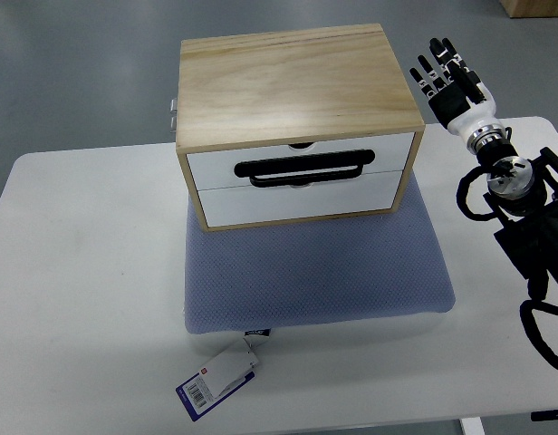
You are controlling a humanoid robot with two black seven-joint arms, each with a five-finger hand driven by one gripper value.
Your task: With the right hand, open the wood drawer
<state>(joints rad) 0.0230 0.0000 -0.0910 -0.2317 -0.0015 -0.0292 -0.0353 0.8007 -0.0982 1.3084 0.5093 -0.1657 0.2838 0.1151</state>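
Two white drawers sat shut in the wooden box, which stood on a blue cushion on your white table, a black handle lying across the seam between the drawer fronts. Your right hand hung off to the box's right, near its back corner and clear of it, fingers stretched out straight and grasping nothing, while its dark arm reached in from the right edge. A tag lay on the table just below the cushion's front edge.
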